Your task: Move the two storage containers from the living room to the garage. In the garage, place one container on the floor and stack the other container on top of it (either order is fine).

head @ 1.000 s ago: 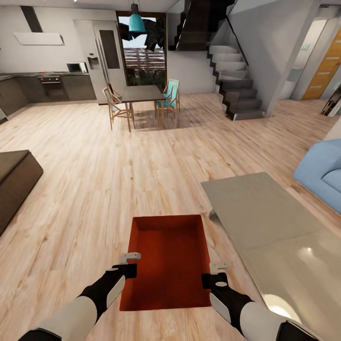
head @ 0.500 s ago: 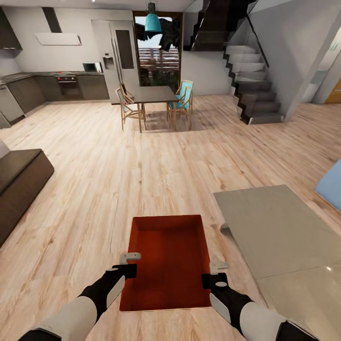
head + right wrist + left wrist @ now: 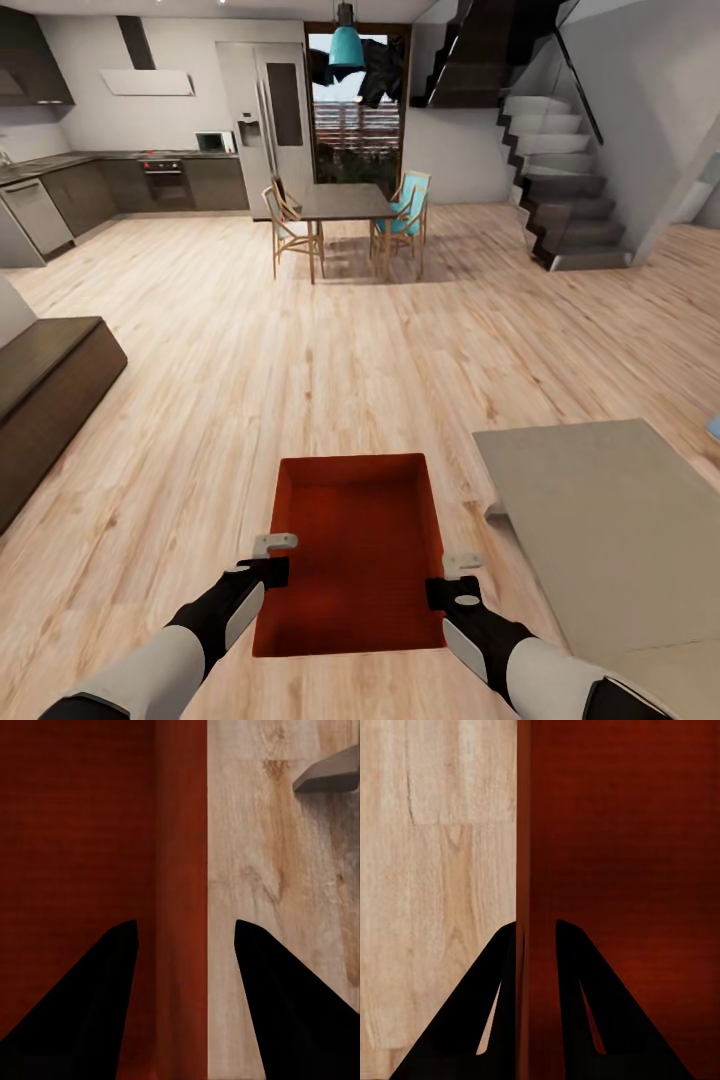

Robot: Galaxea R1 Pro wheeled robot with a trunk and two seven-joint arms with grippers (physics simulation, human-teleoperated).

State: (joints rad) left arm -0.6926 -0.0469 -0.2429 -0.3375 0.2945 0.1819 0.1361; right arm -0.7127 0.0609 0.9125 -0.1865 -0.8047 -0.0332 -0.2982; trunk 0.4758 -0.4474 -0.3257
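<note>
Currently storage container [image 3: 350, 545] at 6 o'clock, carried over plank floor [image 3: 300, 350]. Left hand [image 3: 270, 558] and right hand [image 3: 452, 580] each pinch a side wall. Thin, light, likely flexes; rim-wall grips suit.

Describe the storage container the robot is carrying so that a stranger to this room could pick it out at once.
Start from the light wood plank floor in front of the dining table. Low in the head view, between the left gripper and the right gripper, is the storage container, each gripper straddling one side wall. It is the one orange-red, open-topped rectangular bin, unlike the pale grey low table beside it.
</note>
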